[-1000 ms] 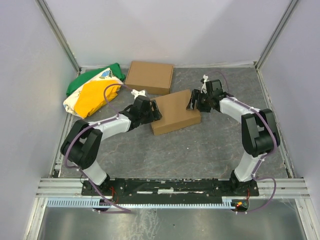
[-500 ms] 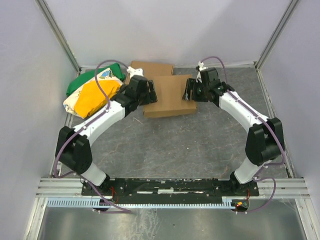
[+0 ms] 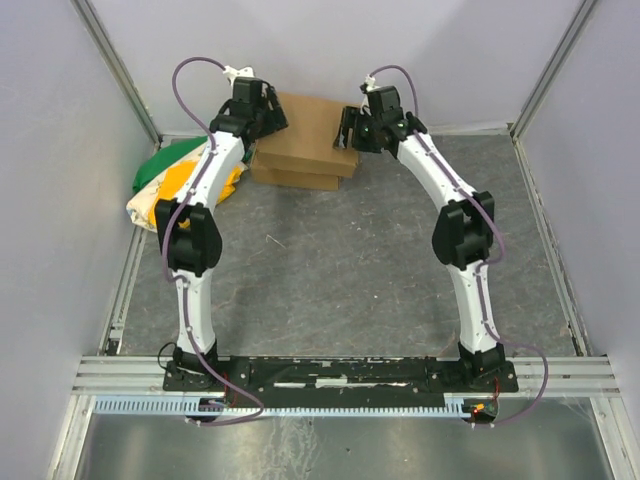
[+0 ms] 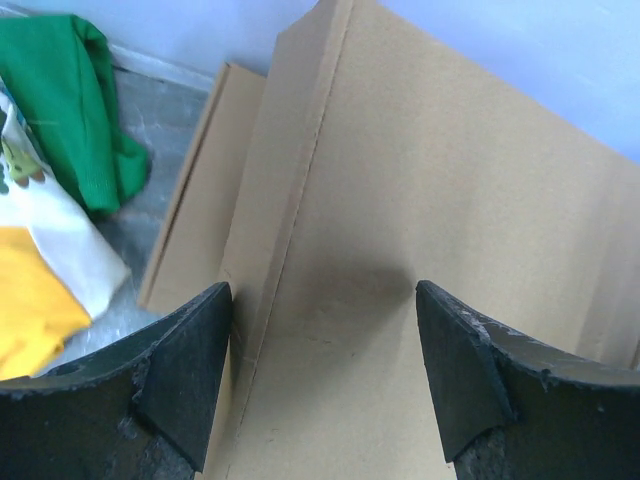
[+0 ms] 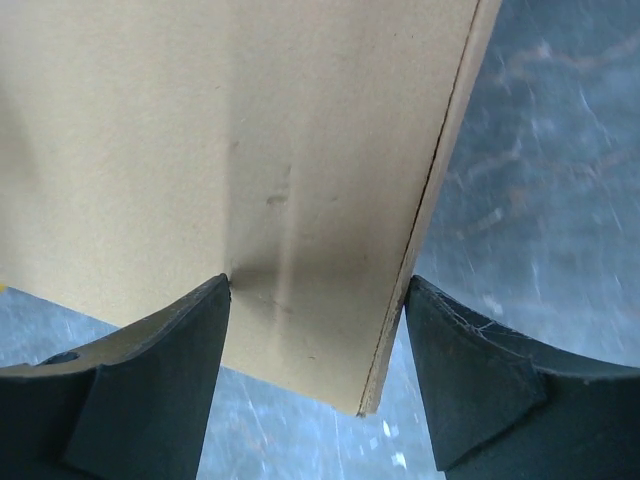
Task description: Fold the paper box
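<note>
Paper box (image 3: 308, 135) looks fully folded and closed, upper centre of frame, on or just above the spare cardboard box (image 3: 290, 178). Left end effector (image 3: 272, 118) and right end effector (image 3: 347, 128) each clamp one end. Remaining, I think: set down, release.

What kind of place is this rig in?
Probably a lab robot test cell: plain white enclosure walls on aluminium frame posts, two arms bolted to a base rail, and a grey tabletop.
</note>
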Motion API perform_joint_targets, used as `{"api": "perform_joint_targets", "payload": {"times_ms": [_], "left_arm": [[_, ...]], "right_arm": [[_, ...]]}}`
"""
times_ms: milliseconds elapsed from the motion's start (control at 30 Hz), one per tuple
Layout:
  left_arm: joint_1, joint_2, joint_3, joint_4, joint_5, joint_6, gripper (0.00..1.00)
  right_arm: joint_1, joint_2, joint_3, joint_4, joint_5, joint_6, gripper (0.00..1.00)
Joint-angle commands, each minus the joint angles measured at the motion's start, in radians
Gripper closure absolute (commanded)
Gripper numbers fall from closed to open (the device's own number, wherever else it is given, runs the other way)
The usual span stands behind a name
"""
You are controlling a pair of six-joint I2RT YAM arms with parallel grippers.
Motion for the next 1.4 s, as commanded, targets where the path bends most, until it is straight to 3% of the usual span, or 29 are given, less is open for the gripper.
{"api": "perform_joint_targets", "payload": {"times_ms": [0,167,267,400,433,467,500,633,767,900,1000,1167,1367], "left_arm": [[0.053,0.129,0.124,0.078,0.197,-0.099,0.2],[0.112,0.186,0.148,0.135,0.2,-0.094,0.19],[0.142,0.099,0.052,0.193,0.098,-0.085,0.18],[0.201,-0.064,-0.124,0.32,0.085,-0.132,0.13],[0.204,-0.113,-0.165,0.343,0.059,-0.114,0.02],[0.203,-0.159,-0.217,0.372,0.037,-0.098,0.01],[0.203,-0.204,-0.254,0.393,0.022,-0.09,0.01],[0.203,-0.422,-0.402,0.389,0.067,-0.075,0.01],[0.199,-0.729,-0.739,0.506,0.201,-0.093,0.01],[0.199,-1.037,-1.035,0.446,0.307,-0.047,0.01],[0.199,-1.26,-1.17,0.38,0.35,0.014,0.01],[0.199,-1.423,-1.271,0.274,0.355,0.059,0.01],[0.199,-1.469,-1.37,0.283,0.384,0.055,0.01]], "right_arm": [[0.051,0.142,0.231,0.092,-0.092,0.057,0.21],[0.042,0.092,0.146,0.206,-0.002,0.005,0.15],[0.032,-0.033,-0.023,0.297,0.059,-0.002,0.15],[0.027,-0.231,-0.292,0.43,0.118,0.005,0.14],[0.027,-0.283,-0.376,0.455,0.148,0.003,0.12],[0.027,-0.348,-0.427,0.475,0.178,0.003,0.03],[0.027,-0.378,-0.477,0.482,0.207,0.003,0.0],[0.026,-0.576,-0.609,0.366,0.293,0.001,0.01],[0.028,-0.797,-0.846,0.288,0.298,0.015,0.01],[0.027,-1.108,-1.124,0.27,0.328,0.054,0.01],[0.028,-1.29,-1.26,0.206,0.325,0.057,0.01],[0.029,-1.476,-1.356,0.054,0.4,0.077,0.01],[0.029,-1.562,-1.406,-0.07,0.467,0.091,0.01]]}}
